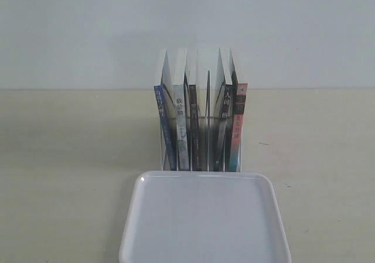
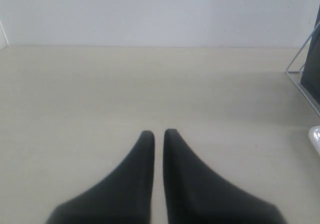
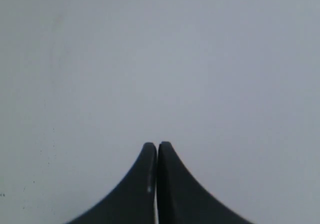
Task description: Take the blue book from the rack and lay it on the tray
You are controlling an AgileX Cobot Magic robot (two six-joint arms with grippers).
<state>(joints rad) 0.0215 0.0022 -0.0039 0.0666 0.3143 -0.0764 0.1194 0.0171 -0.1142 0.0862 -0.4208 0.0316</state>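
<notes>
- Your blue book [image 1: 164,122] stands upright in the rack [image 1: 208,119], leftmost of the books there, its spine facing the tray [image 1: 205,216].
- The tray lies on the counter [image 1: 70,175], just in front of the rack.
- Your left hand [image 2: 159,134] hovers over the counter, all but closed, gripping nothing.
- Your right hand [image 3: 157,145] is fully closed and holds nothing.

We see the tray [image 1: 205,228] as smooth, glossy white plastic. The rack [image 1: 208,99] looks like thin metal wire. The blue book [image 1: 164,122] is paper, its spine printed. The bench [image 1: 64,169] looks matt, pale, faintly grained. The left hand [image 2: 159,133] and right hand [image 3: 157,145] look matt black.
</notes>
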